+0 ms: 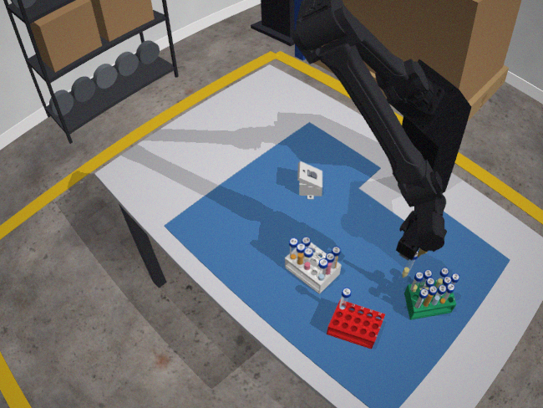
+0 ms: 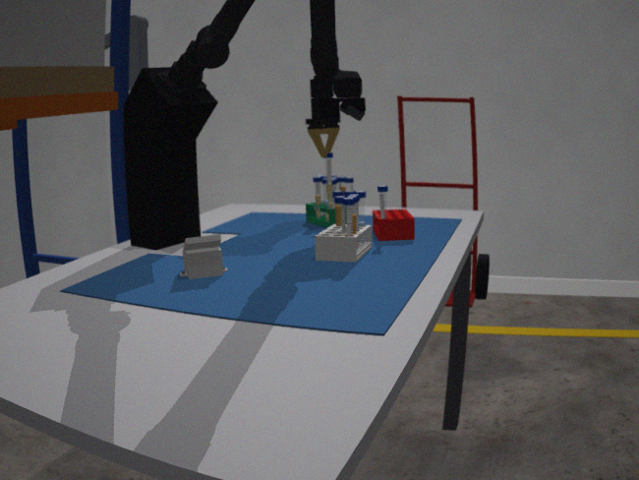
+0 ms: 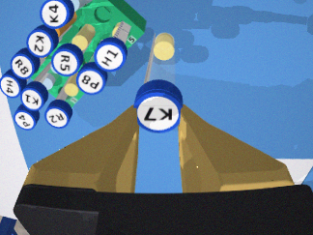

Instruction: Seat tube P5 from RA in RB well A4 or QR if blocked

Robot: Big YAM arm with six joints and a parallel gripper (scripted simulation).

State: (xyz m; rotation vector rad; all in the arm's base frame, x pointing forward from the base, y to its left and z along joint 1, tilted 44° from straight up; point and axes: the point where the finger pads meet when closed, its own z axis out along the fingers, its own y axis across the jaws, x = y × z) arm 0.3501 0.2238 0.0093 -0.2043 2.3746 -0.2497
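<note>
My gripper (image 1: 409, 258) is shut on the cap end of tube K7 (image 3: 157, 112), which hangs upright with a yellow tip over the blue mat, just beside the near corner of green rack RA (image 1: 430, 303). The side view shows it (image 2: 328, 175) held above the caps in RA (image 2: 320, 210). In the wrist view RA (image 3: 97, 31) holds several capped tubes, among them K4 (image 3: 57, 12), R5 (image 3: 67, 59) and P8 (image 3: 91, 81), with an open well near the top of the picture. White rack RB (image 1: 312, 267) holds several tubes. Red rack QR (image 1: 356, 324) holds one tube (image 1: 346, 294); its label is too small to read.
The grey DONE box (image 1: 311, 179) stands on the mat, apart from the three racks. My arm's black base block (image 2: 162, 154) stands at the table's far edge. All racks sit level on the mat.
</note>
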